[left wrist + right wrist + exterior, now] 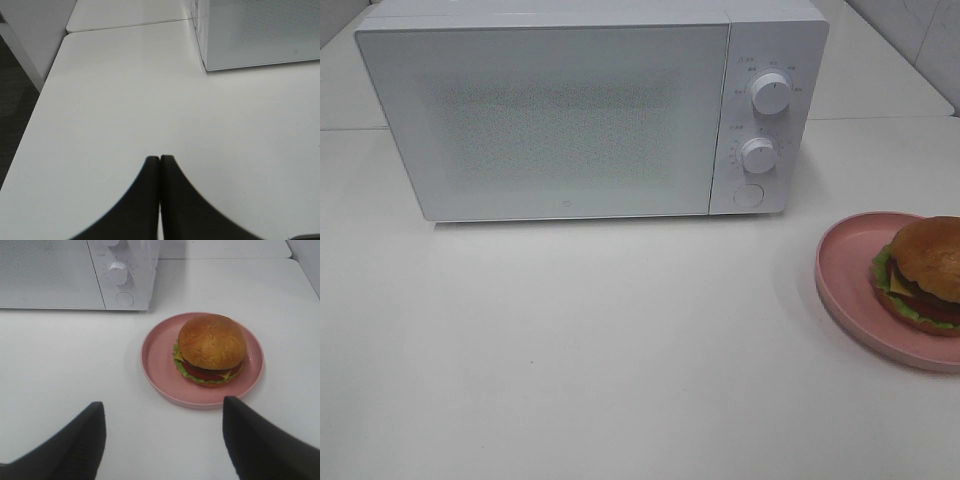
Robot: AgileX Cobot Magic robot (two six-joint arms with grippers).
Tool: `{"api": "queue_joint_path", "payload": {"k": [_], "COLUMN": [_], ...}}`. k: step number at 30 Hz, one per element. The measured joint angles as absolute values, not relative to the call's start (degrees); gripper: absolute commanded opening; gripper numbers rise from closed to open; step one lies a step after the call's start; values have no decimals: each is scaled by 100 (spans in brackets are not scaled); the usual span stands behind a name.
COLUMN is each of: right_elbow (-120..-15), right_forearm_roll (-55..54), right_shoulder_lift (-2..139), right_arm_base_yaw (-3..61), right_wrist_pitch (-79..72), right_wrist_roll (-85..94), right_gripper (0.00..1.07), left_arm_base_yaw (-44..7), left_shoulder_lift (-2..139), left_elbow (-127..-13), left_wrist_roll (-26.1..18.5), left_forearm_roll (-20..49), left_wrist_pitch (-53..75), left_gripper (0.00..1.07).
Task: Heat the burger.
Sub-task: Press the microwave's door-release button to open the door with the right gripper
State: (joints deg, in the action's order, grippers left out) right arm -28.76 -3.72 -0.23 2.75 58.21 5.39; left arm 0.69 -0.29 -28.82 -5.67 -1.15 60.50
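The burger (925,272) (211,349), with golden-brown bun, lettuce, cheese and tomato, sits on a round pink plate (845,275) (160,360) at the table's right edge. A white microwave (570,110) (55,275) (260,35) stands at the back with its door closed. In the right wrist view my right gripper (162,412) is open, its dark fingers (80,440) spread wide a short way in front of the plate, touching nothing. The left wrist view has my left gripper (159,162) shut with nothing in it, above bare table left of the microwave. Neither gripper appears in the exterior high view.
Two round knobs (771,93) (758,155) and a round button (748,195) are on the microwave's right panel. The white table (600,340) has a seam behind the microwave. Its left edge (40,100) drops to a dark floor.
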Motion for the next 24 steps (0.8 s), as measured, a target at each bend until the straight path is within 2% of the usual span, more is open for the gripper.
{"api": "queue_joint_path", "payload": {"k": [7, 17, 20, 24], "right_elbow": [-2962, -3065, -3065, -3065], "right_forearm_roll": [-367, -367, -367, -367], "right_shoulder_lift": [103, 2194, 2326, 3186], "right_arm_base_yaw": [275, 275, 275, 275], "right_wrist_pitch": [5638, 3936, 3741, 2641], "right_wrist_roll": [539, 539, 539, 539], "right_gripper": [64, 64, 64, 64], "left_arm_base_yaw": [69, 69, 69, 69], "left_shoulder_lift": [-29, -29, -29, -29], "left_elbow": [-2882, -2871, -2871, -2865], "left_wrist_roll": [-567, -567, -567, -567], "left_forearm_roll": [-115, -115, -115, -115], "left_wrist_pitch": [6050, 6045, 6045, 6045], "left_gripper": [0, 0, 0, 0]}}
